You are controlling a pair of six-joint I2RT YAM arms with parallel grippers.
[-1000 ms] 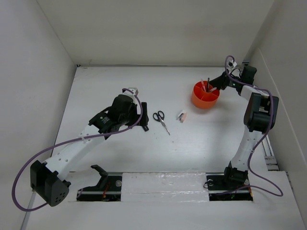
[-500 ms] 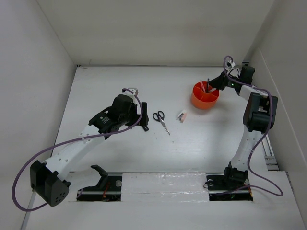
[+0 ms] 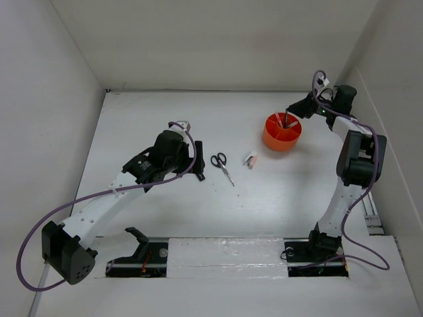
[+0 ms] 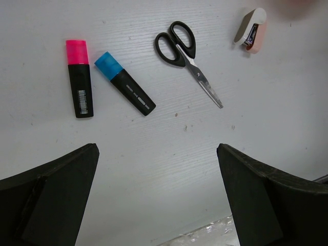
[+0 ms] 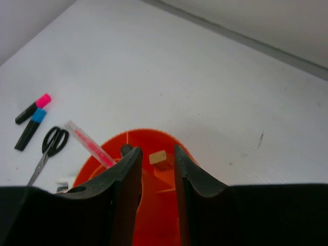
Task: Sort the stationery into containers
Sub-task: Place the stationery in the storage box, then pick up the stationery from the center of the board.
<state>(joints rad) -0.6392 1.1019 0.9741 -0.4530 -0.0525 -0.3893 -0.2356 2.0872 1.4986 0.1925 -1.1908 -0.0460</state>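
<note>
The left jaws stand wide apart over the bench (image 4: 169, 169), holding nothing. Just ahead of them, off toward one finger, lie the pink highlighter (image 4: 79, 84) (long axis running straight away from the jaws) and the blue highlighter (image 4: 124, 90), slanted. The scissors (image 4: 187, 54) lie farther ahead, centred. The right jaws, narrowly apart and seemingly empty, hang over the orange organiser (image 5: 159, 134), well away — so the left arm looks nearer for a highlighter.

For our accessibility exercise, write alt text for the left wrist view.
On a white table lie a pink-capped highlighter, a blue-capped highlighter, black-handled scissors and a small pink-and-white item; the open left gripper frames the bottom edge.
</note>
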